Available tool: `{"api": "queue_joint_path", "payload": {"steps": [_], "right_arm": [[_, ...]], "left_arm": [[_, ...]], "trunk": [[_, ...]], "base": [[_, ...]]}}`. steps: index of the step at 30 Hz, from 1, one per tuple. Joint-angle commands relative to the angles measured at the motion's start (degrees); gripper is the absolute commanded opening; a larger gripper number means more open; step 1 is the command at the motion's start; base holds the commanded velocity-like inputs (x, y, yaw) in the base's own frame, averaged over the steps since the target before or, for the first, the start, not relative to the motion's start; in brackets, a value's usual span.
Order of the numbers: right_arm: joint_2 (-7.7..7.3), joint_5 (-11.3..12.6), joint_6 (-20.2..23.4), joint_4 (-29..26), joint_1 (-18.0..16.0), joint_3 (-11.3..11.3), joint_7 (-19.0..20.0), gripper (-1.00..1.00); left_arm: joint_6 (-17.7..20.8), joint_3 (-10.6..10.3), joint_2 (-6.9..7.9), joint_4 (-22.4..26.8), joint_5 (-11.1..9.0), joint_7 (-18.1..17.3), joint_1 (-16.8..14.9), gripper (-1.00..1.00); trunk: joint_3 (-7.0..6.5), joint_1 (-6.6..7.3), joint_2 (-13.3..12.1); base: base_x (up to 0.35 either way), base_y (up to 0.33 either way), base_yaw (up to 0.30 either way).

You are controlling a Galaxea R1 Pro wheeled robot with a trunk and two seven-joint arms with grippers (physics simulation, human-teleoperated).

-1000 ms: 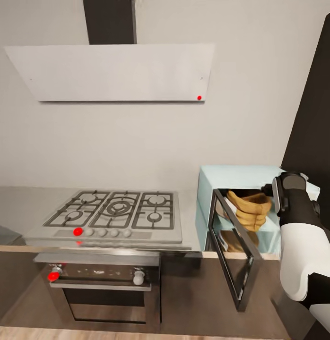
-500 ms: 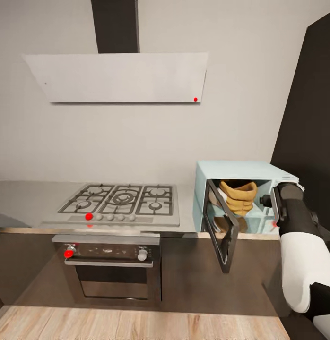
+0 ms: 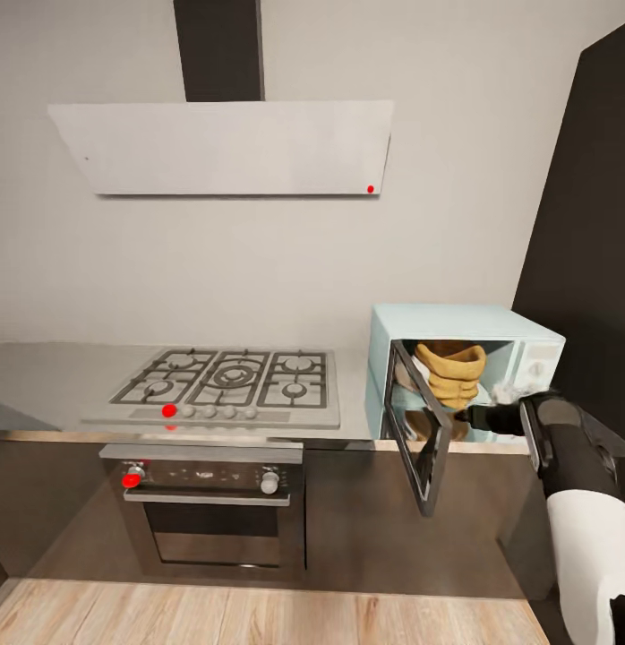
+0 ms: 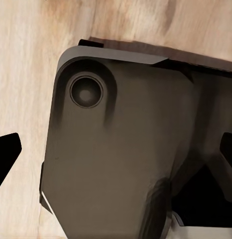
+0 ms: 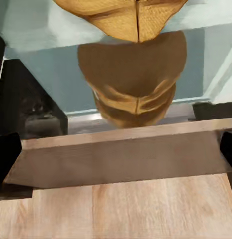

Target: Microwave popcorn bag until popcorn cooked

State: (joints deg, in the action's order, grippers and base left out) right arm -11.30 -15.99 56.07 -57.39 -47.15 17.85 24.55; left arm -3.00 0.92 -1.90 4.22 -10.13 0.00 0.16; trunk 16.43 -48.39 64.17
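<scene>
Head view: popcorn bag (image 3: 452, 372) inside open microwave (image 3: 465, 324); right claw (image 3: 488, 417) spread, empty.

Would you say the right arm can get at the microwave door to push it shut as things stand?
Probably yes. The right pincer hangs just outside the microwave, beside the open door, with nothing between them. The popcorn bag sits inside, behind the door's swing.

One microwave (image 3: 465, 372), one popcorn bag (image 3: 451, 372), one oven (image 3: 209, 515), one hob (image 3: 223, 385).
</scene>
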Motion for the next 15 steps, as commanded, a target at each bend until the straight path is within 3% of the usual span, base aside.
{"api": "queue_joint_path", "payload": {"steps": [1,7,9,13,15], "right_arm": [[-0.03,-0.54,-2.75,-0.04,1.19,0.08,2.42,1.00],[0.28,0.06,-15.12,-0.68,6.59,1.05,5.51,1.00],[0.61,0.08,-19.96,-1.02,7.87,4.26,6.13,1.00],[0.68,0.06,-22.61,-2.30,8.34,10.74,6.43,1.00],[0.80,-0.12,-22.80,-3.24,8.37,11.77,6.47,1.00]], "left_arm": [[-0.08,0.06,-0.02,0.08,-0.33,0.00,0.02,1.00],[-0.08,0.04,0.04,0.16,-0.33,0.00,0.02,1.00],[-0.08,0.08,0.05,0.17,-0.33,0.00,0.02,1.00],[-0.08,0.11,0.06,0.17,-0.33,0.00,0.02,1.00],[-0.08,0.11,0.03,0.18,-0.33,0.00,0.02,1.00]], "trunk": [[0.06,0.00,0.04],[0.06,0.00,0.04],[0.06,0.00,0.04],[0.06,0.00,0.04],[0.06,0.00,0.04]], "base": [[0.000,0.000,0.000],[0.000,0.000,0.000],[0.000,0.000,0.000],[0.000,0.000,0.000],[0.000,0.000,0.000]]}}
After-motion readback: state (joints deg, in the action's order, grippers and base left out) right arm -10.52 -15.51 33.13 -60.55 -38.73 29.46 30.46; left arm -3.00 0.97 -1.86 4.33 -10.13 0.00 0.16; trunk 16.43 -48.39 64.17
